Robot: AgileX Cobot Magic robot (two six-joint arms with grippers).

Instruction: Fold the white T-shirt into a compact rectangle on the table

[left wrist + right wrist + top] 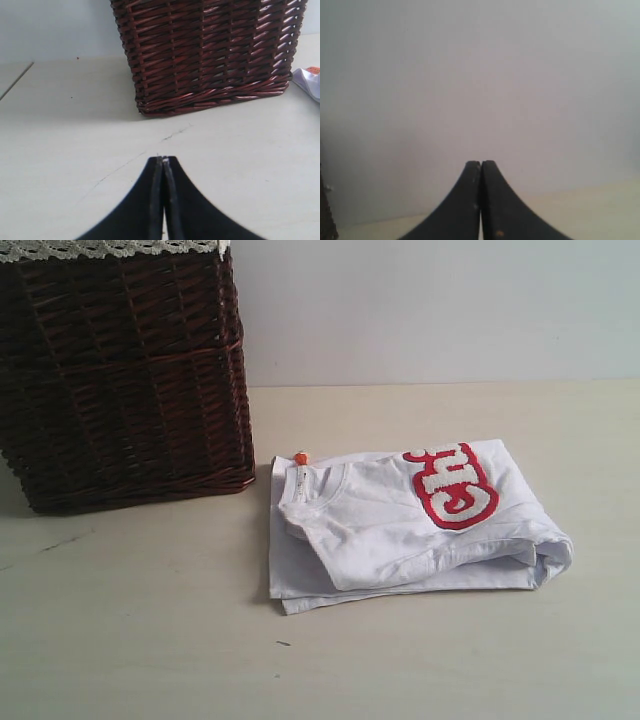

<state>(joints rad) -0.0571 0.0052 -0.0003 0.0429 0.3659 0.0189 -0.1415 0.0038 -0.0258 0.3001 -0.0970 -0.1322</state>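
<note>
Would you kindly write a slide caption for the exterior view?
Folded white T-shirt lying on the table beside a dark wicker basket.

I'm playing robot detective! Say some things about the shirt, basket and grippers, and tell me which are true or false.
The shirt lies folded on the table. True.
The basket stands right of the shirt. False: in the exterior view it is on the left.
The shirt is all blue. False: it is white with red letters.
The left gripper is shut and holds nothing. True.
The right gripper grips the shirt. False: it is shut and empty.
</note>
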